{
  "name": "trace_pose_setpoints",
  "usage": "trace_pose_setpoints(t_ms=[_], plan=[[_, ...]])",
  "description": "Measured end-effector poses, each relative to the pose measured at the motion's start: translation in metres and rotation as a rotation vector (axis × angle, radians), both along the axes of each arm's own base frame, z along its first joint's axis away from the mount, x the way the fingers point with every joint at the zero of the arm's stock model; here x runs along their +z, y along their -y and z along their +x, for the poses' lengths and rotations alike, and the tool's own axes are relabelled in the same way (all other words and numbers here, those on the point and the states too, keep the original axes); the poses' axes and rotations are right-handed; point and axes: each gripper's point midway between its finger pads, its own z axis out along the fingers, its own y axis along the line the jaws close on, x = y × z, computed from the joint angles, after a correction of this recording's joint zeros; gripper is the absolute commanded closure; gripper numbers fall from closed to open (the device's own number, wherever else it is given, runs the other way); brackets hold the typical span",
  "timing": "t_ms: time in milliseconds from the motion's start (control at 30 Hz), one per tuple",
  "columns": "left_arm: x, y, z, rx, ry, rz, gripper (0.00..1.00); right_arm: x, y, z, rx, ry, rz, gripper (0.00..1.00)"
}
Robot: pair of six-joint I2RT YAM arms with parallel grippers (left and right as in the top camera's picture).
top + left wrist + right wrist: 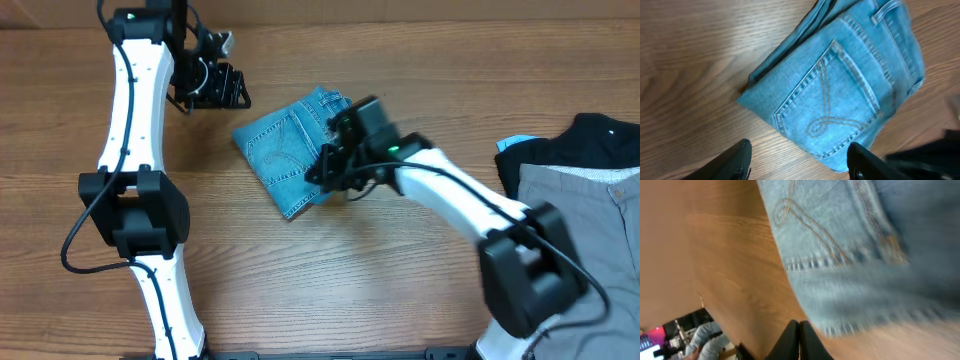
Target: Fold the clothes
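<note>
One pair of jeans (288, 150) is laid folded into a compact packet near the middle of the bench (300, 280), back pocket up, judged nearly finished. The right tool (799, 336) is held shut beside the packet's 4 o'clock edge, with no cloth seen between its fingers, seemingly to flatten or nudge the fold. The left tool (801, 160) is held wide open and empty at the packet's 10 o'clock, out of the way. One black garment (600, 140) and one grey garment (590, 205) are piled at 3 o'clock, unfolded.
</note>
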Motion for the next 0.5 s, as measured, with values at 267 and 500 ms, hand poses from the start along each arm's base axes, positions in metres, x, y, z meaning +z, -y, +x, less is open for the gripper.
trace_pose_setpoints(t_ms=[267,500], plan=[[-0.003,0.000,-0.008,0.000,-0.040,0.003,0.37,-0.062,0.000,0.002,-0.179,-0.257,-0.041,0.96],[-0.004,0.000,-0.012,-0.004,-0.053,0.003,0.30,-0.064,0.056,-0.008,-0.282,-0.467,-0.144,0.96]])
